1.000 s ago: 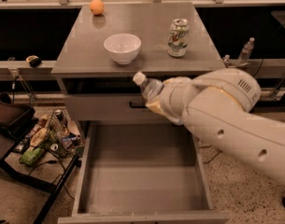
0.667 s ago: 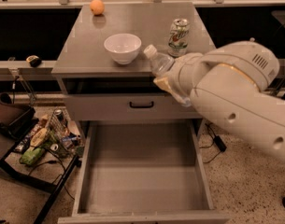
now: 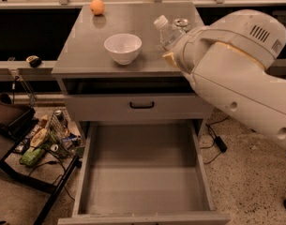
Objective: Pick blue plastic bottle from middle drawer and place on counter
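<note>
Hovering over the right side of the counter (image 3: 86,50), the gripper (image 3: 174,48) grasps the blue plastic bottle (image 3: 164,30) by its lower end. The bottle tilts, with its cap up and to the left, beside a soda can (image 3: 182,22). A white bowl (image 3: 123,48) and an orange (image 3: 97,6) sit on the counter. Below, the middle drawer (image 3: 142,182) stands pulled open.

Rounded white arm (image 3: 236,78), vent slits (image 3: 260,33); gripper (image 3: 170,57) seemingly tan-tipped, over counter (image 3: 86,50).

Counter (image 3: 86,55) — bowl (image 3: 123,47), orange (image 3: 97,6), can (image 3: 181,23); gripper (image 3: 173,49) above.
</note>
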Robot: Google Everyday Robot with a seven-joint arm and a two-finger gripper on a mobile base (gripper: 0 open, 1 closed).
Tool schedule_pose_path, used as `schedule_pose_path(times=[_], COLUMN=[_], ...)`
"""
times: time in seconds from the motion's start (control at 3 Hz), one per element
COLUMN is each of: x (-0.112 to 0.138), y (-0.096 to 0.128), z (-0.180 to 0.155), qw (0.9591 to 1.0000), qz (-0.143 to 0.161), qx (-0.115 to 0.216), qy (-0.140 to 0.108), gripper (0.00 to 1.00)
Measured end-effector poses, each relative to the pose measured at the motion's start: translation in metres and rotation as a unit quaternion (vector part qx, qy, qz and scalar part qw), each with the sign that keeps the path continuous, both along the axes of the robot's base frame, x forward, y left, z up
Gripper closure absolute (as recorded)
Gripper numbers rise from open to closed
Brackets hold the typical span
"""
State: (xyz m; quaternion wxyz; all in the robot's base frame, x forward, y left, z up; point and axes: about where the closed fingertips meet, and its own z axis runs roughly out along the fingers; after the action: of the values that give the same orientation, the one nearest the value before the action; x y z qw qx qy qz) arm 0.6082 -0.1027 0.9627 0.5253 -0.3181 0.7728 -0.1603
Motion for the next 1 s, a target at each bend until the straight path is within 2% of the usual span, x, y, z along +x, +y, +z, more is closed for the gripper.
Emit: schedule_pose_path(times=[0.33, 0.67, 1.0], x=[0.0, 0.01, 0.033], y=[0.0, 0.017, 0.053], z=[0.0, 0.033, 0.1], qw=[1.0, 0.9994, 0.9947], qz=[0.0, 0.001, 0.0], qx=[0.0, 0.019, 0.063], qy=[0.0, -0.029, -0.082], gripper=[1.0, 1.0, 1.0])
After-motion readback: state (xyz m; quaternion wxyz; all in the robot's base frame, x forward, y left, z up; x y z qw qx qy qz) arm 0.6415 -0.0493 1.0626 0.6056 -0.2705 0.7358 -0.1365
